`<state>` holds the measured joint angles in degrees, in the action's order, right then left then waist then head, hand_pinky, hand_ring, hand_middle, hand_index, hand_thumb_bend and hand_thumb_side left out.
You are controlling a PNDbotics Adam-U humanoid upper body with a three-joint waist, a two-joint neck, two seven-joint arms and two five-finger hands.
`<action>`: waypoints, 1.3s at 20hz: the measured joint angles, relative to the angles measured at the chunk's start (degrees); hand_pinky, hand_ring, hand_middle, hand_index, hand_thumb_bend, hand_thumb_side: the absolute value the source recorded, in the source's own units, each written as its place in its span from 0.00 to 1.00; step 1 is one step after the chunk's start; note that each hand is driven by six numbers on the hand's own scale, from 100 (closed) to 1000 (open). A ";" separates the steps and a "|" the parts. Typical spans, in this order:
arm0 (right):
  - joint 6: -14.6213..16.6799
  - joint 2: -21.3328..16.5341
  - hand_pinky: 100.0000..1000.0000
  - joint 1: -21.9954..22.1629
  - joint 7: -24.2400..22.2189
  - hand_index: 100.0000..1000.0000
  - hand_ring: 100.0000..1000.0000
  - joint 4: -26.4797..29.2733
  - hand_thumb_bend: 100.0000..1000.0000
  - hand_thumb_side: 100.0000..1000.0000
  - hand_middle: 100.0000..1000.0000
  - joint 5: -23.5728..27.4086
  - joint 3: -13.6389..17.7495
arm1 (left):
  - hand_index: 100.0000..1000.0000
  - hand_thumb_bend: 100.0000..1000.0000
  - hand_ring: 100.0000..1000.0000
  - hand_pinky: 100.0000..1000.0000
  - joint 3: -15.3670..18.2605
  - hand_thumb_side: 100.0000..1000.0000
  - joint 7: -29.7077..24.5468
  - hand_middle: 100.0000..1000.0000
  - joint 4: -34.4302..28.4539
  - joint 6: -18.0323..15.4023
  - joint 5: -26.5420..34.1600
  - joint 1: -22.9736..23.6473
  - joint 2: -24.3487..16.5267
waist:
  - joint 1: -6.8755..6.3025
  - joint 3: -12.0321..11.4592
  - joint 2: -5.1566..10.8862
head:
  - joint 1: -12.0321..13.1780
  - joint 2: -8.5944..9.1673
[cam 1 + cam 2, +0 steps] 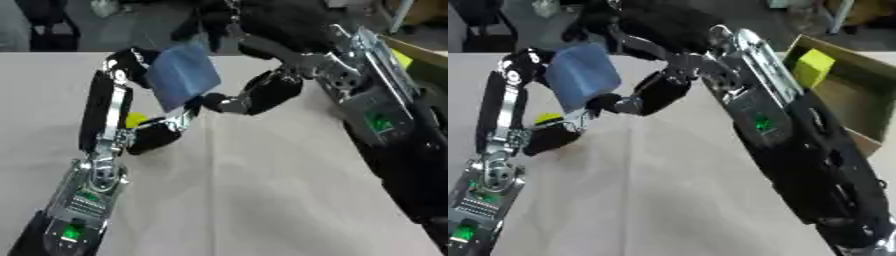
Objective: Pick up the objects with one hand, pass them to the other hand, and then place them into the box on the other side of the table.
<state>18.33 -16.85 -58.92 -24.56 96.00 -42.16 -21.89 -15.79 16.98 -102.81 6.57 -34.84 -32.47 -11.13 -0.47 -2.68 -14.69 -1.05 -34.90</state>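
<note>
Blue block (pixel 182 75) pinched between left hand (pixel 144 132) and right hand (pixel 229 102); yellow object (pixel 136 119) half hidden behind.

We see bare table (pixel 262 200) open in front; the right arm (pixel 798 150) bars the way to the box (pixel 846 100), while the left arm (pixel 105 120) and blue block (pixel 182 75) crowd the far left.

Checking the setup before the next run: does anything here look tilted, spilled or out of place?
Nothing looks spilled or damaged. The blue block is tilted in mid-air between the left robot hand and right robot hand. A small yellow thing lies on the table, and a yellow block sits in the box.
</note>
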 measured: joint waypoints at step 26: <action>1.39 0.99 0.75 -0.05 0.65 0.79 0.54 -3.18 0.37 0.10 0.68 -2.34 0.35 | 0.52 0.00 0.41 0.46 -0.32 0.02 -1.20 0.31 0.87 -2.12 -1.48 -0.26 0.45 | 0.00 -0.54 0.00 | -0.09 0.00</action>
<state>19.71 -15.86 -58.97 -23.91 92.82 -44.50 -21.54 -16.11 15.79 -101.93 4.45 -36.32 -32.73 -10.68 -0.47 -3.22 -14.69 -1.14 -34.91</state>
